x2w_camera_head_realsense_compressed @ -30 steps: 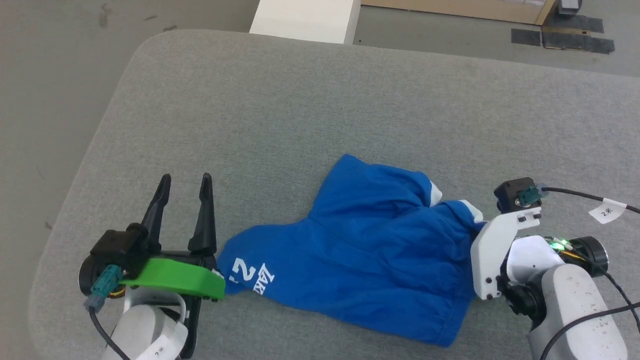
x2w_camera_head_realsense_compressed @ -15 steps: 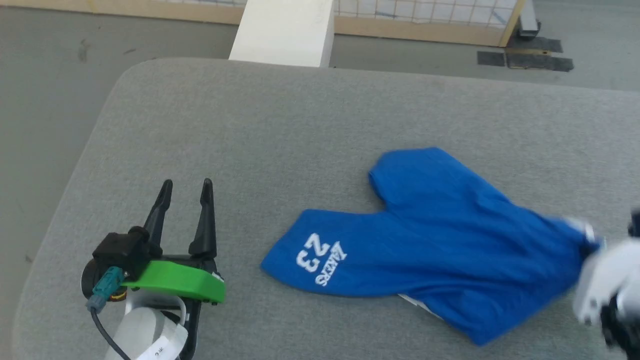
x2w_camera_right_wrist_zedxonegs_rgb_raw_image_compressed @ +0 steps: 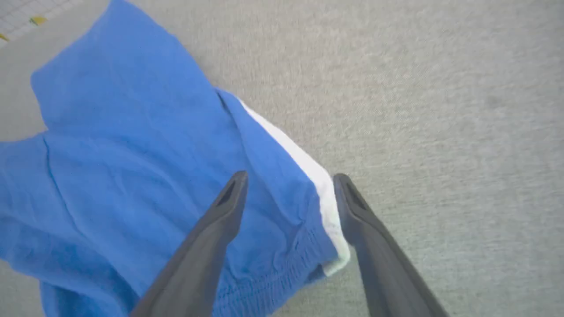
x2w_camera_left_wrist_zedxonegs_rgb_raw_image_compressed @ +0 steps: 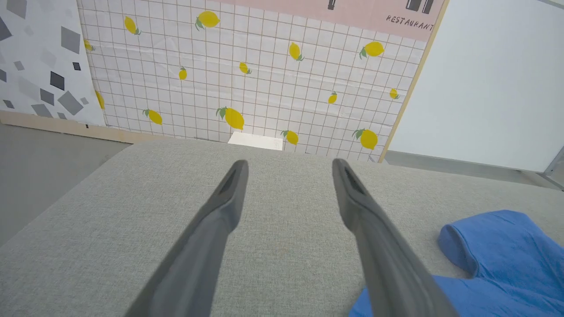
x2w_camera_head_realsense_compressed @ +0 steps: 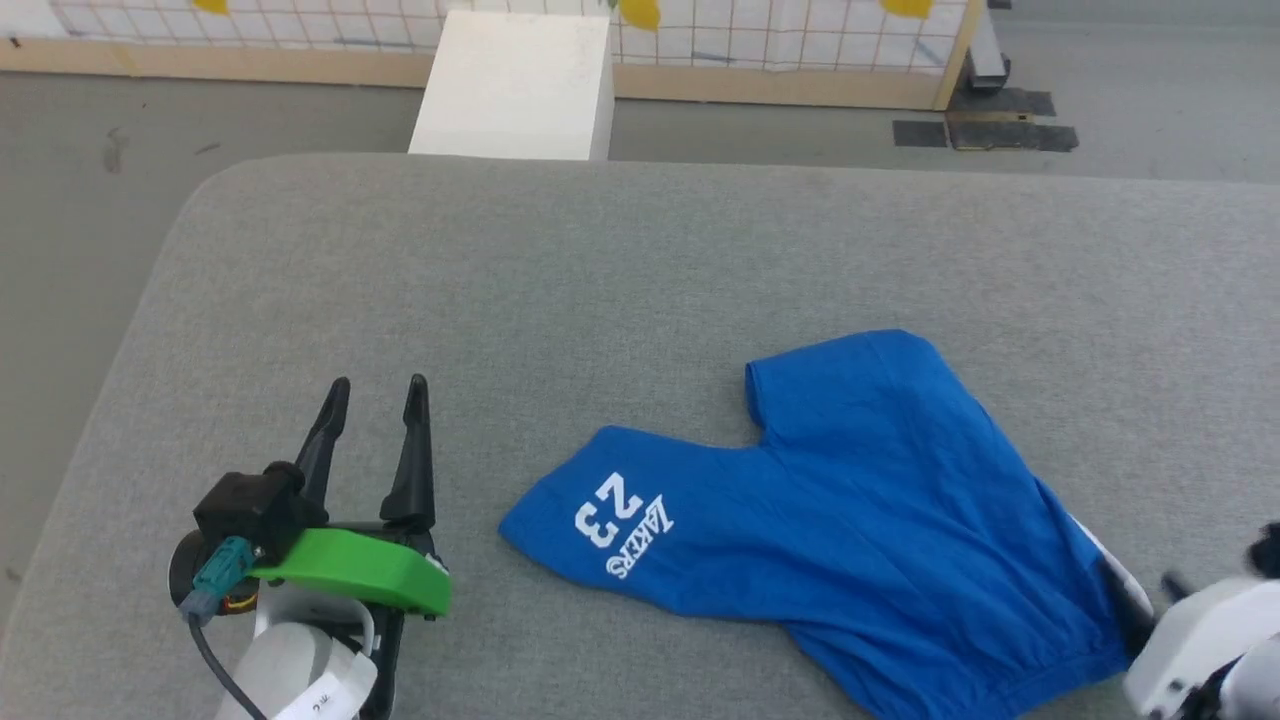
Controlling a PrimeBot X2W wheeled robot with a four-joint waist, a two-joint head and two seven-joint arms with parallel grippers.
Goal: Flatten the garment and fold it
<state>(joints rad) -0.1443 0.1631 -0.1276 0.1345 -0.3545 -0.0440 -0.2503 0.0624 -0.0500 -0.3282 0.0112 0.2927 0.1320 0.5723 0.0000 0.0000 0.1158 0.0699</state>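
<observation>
Behind the grey padded table (x2w_camera_head_realsense_compressed: 560, 250), a white box (x2w_camera_head_realsense_compressed: 515, 85) is seen on the floor, backed by a tiled wall panel (x2w_camera_left_wrist_zedxonegs_rgb_raw_image_compressed: 264, 79) printed with lemons. Blue shorts (x2w_camera_head_realsense_compressed: 880, 500) are spread mostly flat on the right half of the table. One leg is pointed left with the white number print (x2w_camera_head_realsense_compressed: 620, 520) turned up, and the other is angled toward the far edge. The white-edged waistband (x2w_camera_right_wrist_zedxonegs_rgb_raw_image_compressed: 328, 207) is gathered at the right end. The left gripper (x2w_camera_head_realsense_compressed: 378, 382) is held over the table, near the printed leg but apart from it, jaws spread and empty. The right gripper (x2w_camera_right_wrist_zedxonegs_rgb_raw_image_compressed: 289, 175) is set at the waistband corner, jaws spread wide, the cloth lying between the fingers unpinched.
</observation>
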